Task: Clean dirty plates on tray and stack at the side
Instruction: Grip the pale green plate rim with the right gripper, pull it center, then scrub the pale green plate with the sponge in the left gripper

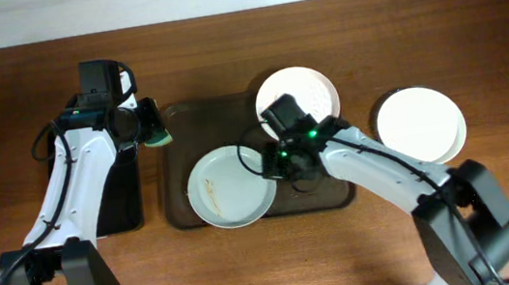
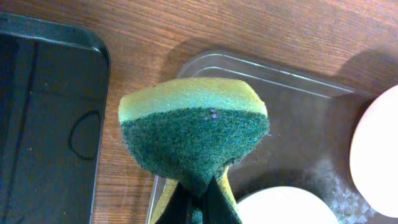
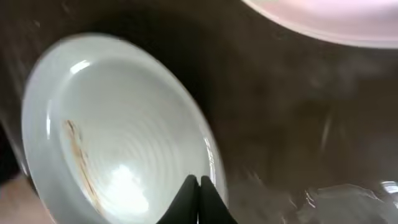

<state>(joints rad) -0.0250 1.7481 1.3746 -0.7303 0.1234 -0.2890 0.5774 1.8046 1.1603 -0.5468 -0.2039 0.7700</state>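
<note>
Grips sponge (image 2: 193,130) in left pincer (image 2: 200,202) at ten o'clock of tray (image 1: 174,138), poised for scrubbing; moves right pincer, shut and empty, over streaked plate's three o'clock rim.

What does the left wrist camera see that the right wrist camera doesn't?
Only the left wrist view shows the green and yellow sponge pinched in the left fingers, the narrow black tray and the wooden table. Only the right wrist view shows the brown streak across the pale blue-green plate, with the right fingers closed and empty over its rim. Both show the dark brown tray and part of a white plate.
</note>
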